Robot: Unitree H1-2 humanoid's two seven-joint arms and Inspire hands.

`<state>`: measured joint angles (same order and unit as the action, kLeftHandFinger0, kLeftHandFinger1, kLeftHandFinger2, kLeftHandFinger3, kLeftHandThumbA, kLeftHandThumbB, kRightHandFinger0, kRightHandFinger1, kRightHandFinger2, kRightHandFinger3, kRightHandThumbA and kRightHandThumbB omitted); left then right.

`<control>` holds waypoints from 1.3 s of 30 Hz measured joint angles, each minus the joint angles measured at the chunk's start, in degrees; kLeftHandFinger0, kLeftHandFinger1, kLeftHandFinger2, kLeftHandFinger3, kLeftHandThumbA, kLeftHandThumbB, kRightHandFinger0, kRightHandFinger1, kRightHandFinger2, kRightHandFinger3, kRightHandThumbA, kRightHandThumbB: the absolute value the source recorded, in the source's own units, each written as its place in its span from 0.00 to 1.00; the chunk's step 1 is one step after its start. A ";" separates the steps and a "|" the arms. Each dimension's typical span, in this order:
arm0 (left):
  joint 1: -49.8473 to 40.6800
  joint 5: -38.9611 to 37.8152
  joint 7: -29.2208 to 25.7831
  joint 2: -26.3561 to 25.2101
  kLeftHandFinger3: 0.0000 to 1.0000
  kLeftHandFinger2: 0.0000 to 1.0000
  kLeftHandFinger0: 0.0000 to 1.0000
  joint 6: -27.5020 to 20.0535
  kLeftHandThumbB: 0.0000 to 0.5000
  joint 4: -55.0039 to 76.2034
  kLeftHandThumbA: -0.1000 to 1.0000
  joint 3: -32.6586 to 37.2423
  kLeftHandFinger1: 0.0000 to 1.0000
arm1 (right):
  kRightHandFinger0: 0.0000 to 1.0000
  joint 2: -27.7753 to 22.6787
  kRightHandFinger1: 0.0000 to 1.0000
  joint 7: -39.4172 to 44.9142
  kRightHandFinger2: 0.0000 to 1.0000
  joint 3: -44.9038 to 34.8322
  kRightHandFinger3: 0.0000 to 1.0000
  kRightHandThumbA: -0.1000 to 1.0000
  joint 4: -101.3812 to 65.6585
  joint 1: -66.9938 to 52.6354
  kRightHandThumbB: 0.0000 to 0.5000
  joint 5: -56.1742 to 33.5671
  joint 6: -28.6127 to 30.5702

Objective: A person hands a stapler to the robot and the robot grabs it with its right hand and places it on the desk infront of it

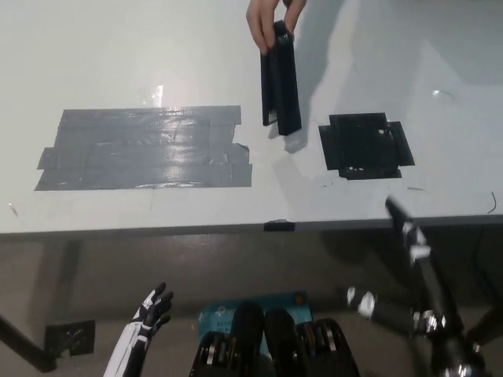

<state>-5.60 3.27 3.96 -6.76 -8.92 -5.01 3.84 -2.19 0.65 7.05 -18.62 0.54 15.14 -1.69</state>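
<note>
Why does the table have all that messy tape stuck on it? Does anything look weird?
The grey tape patch on the white desk is crooked, with ragged, overlapping strips. A smaller black tape square also has uneven edges. Otherwise nothing looks spilled or broken.

The person's hand (269, 22) is cut off at top.

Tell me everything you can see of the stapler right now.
The stapler is black and long, seemingly two stacked bars, its finish matte; finer detail is too dark to read. A person's hand pinches its far end, so it hangs lengthwise toward the robot above the white desk, casting a shadow just beside its near end. It sits between the grey tape patch and the black tape square. Neither robot hand touches it.
</note>
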 measured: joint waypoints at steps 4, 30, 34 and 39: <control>0.87 0.00 0.03 -0.01 1.00 1.00 0.99 -0.03 0.85 -0.01 1.00 -0.02 1.00 | 1.00 0.01 1.00 0.00 1.00 -1.43 1.00 0.96 2.72 8.99 0.44 0.65 -2.89; 3.02 0.25 0.05 -0.46 1.00 1.00 0.96 0.16 0.90 0.59 1.00 -0.43 1.00 | 1.00 1.49 1.00 -6.32 1.00 -3.64 1.00 0.97 49.43 46.90 0.63 1.84 -7.81; 2.97 0.37 0.05 -0.44 1.00 1.00 0.96 0.17 0.94 0.74 1.00 -0.37 1.00 | 1.00 1.61 1.00 -7.75 1.00 -3.49 1.00 0.76 53.98 49.15 0.65 1.96 -7.80; 2.68 0.67 0.04 -0.41 1.00 1.00 0.96 0.26 0.96 0.97 1.00 -0.31 1.00 | 0.00 1.71 0.01 -11.50 0.35 -1.66 0.28 0.00 60.49 51.94 0.54 4.06 -8.72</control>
<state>-2.92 3.94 4.00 -7.17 -8.67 -4.04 3.53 -0.48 -10.85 5.39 41.87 52.49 19.20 -10.41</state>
